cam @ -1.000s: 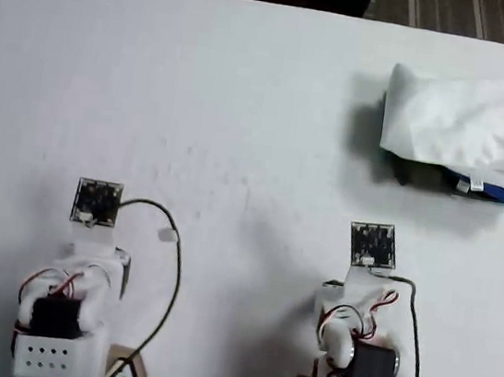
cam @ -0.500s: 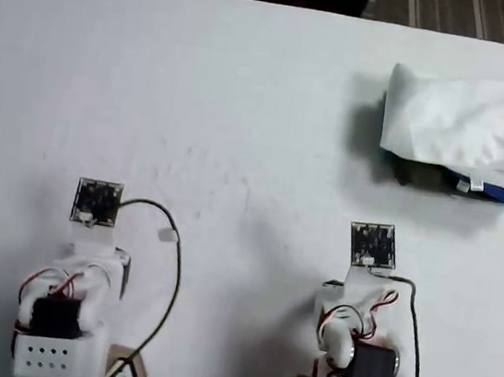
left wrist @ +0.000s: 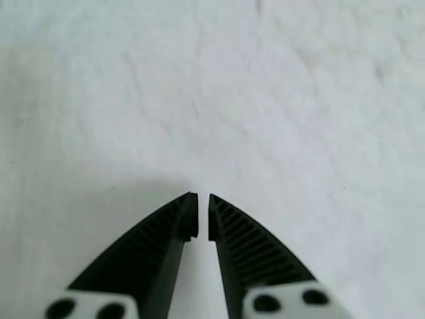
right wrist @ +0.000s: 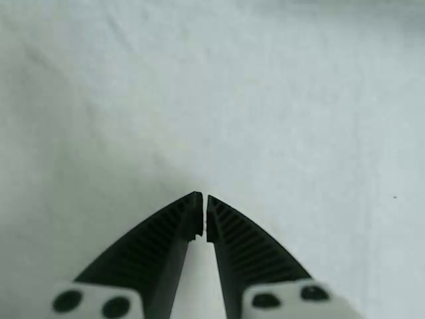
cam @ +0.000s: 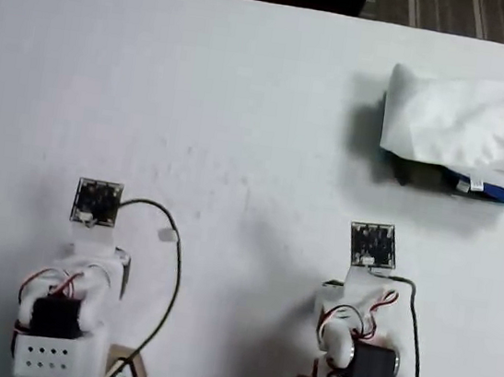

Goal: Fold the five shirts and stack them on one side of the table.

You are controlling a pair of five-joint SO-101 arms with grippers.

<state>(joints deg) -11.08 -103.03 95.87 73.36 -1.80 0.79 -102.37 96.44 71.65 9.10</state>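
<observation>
High view: shirts stacked, arms parked

High view gives you the stack point(cam: 459, 132) at the far right of the counter point(cam: 201, 80). A white shirt point(cam: 452, 117) lies on top, a blue layer point(cam: 502, 192) shows under its edge, and a dark layer point(cam: 403, 171) sits below that. You cannot count five from this angle, since the top shirt covers most of the pile. Every shirt you can see is folded and in that one pile, so judge the task done or very nearly so. At most a check of the count is left.

Both arms sit folded back at the near edge, one arm point(cam: 68, 313) toward the left of the picture and the other arm point(cam: 356, 351) nearer the pile, well apart from it. Your left gripper point(left wrist: 198, 216) hangs over bare counter, fingers drawn to a hairline slit, holding nothing. Your right gripper point(right wrist: 204, 216) is posed the same way: fingers nearly touching, nothing between them.
</observation>
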